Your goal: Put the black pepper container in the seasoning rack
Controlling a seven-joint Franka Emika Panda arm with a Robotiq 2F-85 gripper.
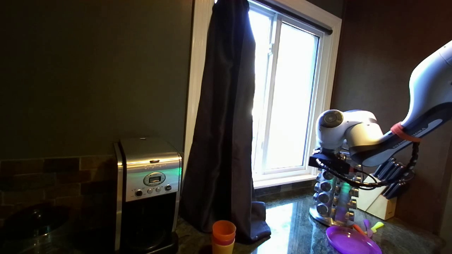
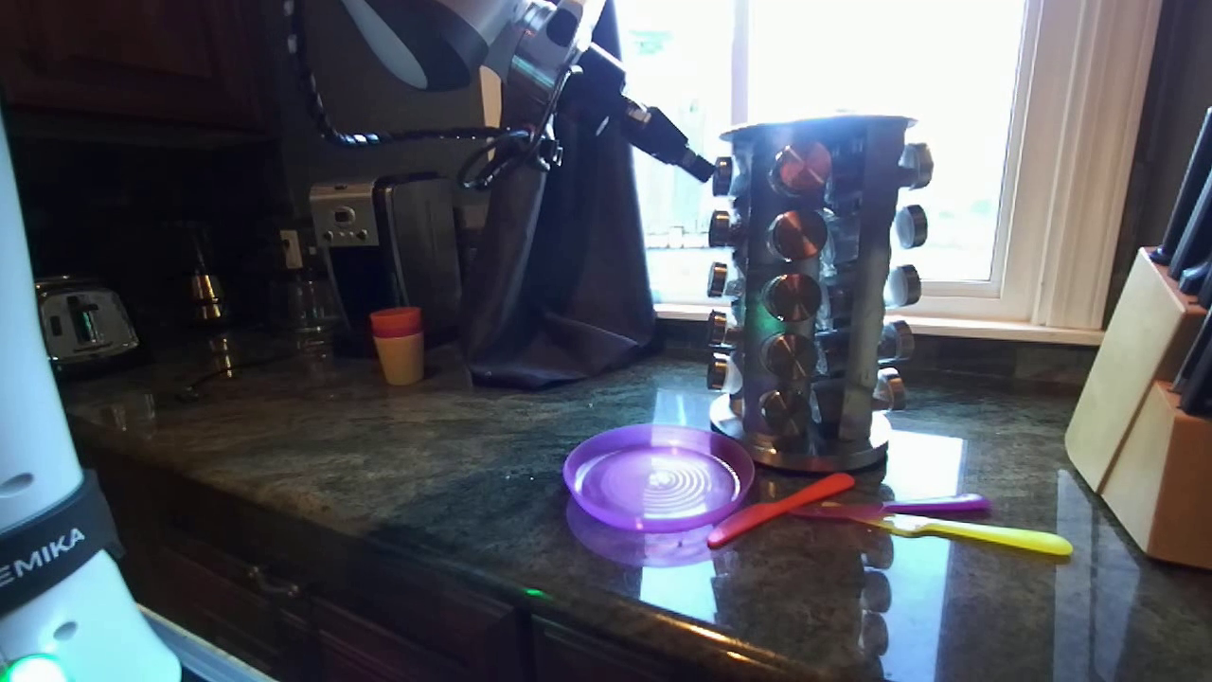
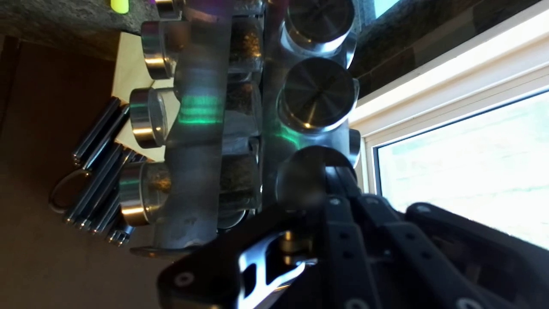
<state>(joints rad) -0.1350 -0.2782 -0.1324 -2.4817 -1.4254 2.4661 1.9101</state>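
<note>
The seasoning rack (image 2: 873, 246) is a tall metal stand with tiers of clear jars and shiny round lids, seen in both exterior views and close up in the wrist view. My gripper (image 2: 704, 170) reaches in beside its top tier, fingertips at or against the lid of an upper jar (image 2: 723, 177); actual contact cannot be made out. In the wrist view the two fingers lie together, with nothing between them, in front of a dark round lid (image 3: 319, 156). That jar sits in its slot. Which jar is the black pepper container I cannot tell, as no label is readable.
A purple plate (image 2: 653, 483) lies before the rack, with red (image 2: 781, 511), purple (image 2: 947, 504) and yellow (image 2: 994, 536) utensils beside it. The knife block (image 2: 1117, 407) stands on the rack's far side from my gripper. Stacked cups (image 2: 401, 358), a coffee maker (image 1: 152, 183) and a curtain (image 1: 226, 123) are further off.
</note>
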